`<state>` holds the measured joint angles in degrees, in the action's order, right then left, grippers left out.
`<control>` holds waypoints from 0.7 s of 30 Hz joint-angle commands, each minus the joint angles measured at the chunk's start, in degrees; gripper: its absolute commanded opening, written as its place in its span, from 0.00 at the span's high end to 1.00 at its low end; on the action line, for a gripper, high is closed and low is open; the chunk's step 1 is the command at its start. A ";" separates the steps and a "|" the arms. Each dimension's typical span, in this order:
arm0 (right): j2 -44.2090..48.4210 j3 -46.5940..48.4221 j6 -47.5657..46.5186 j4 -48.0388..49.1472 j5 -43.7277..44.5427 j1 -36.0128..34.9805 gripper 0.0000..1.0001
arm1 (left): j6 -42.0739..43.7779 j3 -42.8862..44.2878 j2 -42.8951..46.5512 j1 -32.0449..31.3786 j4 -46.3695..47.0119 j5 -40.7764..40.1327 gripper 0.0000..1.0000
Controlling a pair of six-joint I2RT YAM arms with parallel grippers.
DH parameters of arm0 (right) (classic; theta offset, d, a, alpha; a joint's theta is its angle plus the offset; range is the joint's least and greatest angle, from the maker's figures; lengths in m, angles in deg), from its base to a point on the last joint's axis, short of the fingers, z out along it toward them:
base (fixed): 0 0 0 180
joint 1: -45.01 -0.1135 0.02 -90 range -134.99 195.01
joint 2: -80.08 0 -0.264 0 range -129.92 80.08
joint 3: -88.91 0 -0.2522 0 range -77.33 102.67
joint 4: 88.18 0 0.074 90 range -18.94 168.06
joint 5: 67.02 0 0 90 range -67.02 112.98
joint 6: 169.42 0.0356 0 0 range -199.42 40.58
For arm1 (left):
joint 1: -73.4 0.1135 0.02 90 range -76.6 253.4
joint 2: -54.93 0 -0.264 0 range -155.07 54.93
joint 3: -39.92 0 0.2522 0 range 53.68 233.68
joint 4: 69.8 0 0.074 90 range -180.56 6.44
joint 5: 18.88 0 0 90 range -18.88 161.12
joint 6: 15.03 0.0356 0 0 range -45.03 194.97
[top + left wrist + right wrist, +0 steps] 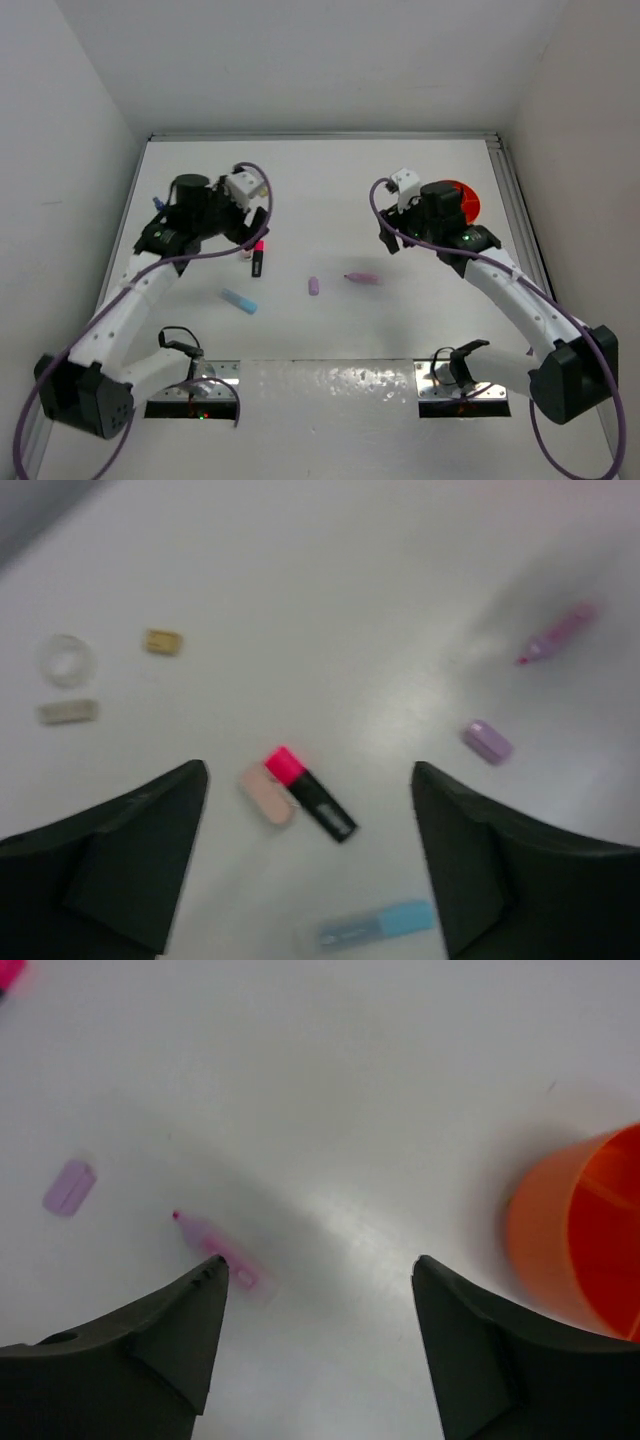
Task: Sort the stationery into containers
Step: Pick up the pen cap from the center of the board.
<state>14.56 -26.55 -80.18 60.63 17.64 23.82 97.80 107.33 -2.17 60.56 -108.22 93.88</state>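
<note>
Orange tub (575,1230): biggest item, off to the right of R pincer (320,1263), beyond its right finger, mouth open w/ a divider showing. Rigid plastic, prob. light, could skid if bumped. R pincer is released, jaws wide, nothing betw. them. Pink highlighter (215,1250) lies flat just ahead of R pincer's left finger, tip pointing away-left. Hard smooth barrel, light, likely rolls, so take it across mid-barrel, jaws square to long axis. Light-blue highlighter (375,925) sits low betw. fingers of L pincer (310,770), nearer the right one, blurred. Same handling. L pincer also released, wide, empty. Black marker w/ pink cap (312,798) approx. centred under L pincer, lying diagonal. Stiff, slick; grip the black body, not the cap. Pale pink block (267,793) lies touching or just beside its cap end on the left-finger side, so there's a risk of pinching both. Lilac highlighter cap is ahead of the right finger. Prob. hard, smooth; take it across the narrow sides. Two beige blocks (163,641) and clear tape ring (66,660) are well ahead-left. Ring is thin, lies flat, hardest pick: pinch one wall.
</note>
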 commanded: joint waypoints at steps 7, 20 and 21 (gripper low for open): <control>-0.58 -12.62 6.81 5.73 3.95 -3.95 0.23 | -16.22 6.47 -19.09 -21.95 -11.38 -4.75 0.46; 0.03 -20.81 17.62 11.89 6.75 -8.60 0.22 | -41.90 8.84 -37.81 -27.23 -5.13 -19.77 0.46; 0.30 -21.25 18.06 12.59 7.36 -9.04 0.22 | -41.81 9.63 -39.30 -27.85 -4.78 -21.17 0.46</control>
<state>12.95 -46.68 -65.27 69.22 22.38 15.90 61.12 113.41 -40.27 33.08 -115.42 76.94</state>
